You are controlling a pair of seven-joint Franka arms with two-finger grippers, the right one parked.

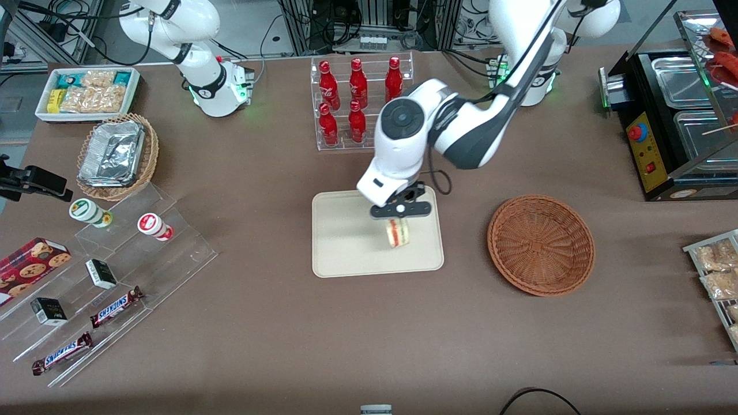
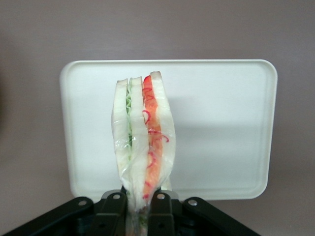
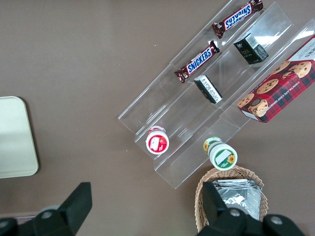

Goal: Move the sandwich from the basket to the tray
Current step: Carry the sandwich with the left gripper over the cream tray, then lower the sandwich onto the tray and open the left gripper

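6 red bottles (image 1: 357, 101), 2 Snickers bars (image 1: 115, 306)

The claw (image 2: 139, 206) hides the sandwich's (image 2: 142, 137) pinched end — fingertips cropped.

The sandwich (image 2: 142, 137) shows pale white bread with a green layer and a red-orange layer striped along its edge under clear wrap, and it is pinched by the black fingers (image 2: 160, 209) of the gripper (image 1: 399, 218) over the cream-beige tray (image 1: 346, 242). The basket (image 1: 541, 244) is reddish-brown woven wicker, lying on the dull brown desk (image 1: 277, 323). Farther from the front camera, the bottles (image 1: 357, 98) are bright red with white lettering in a clear rack.
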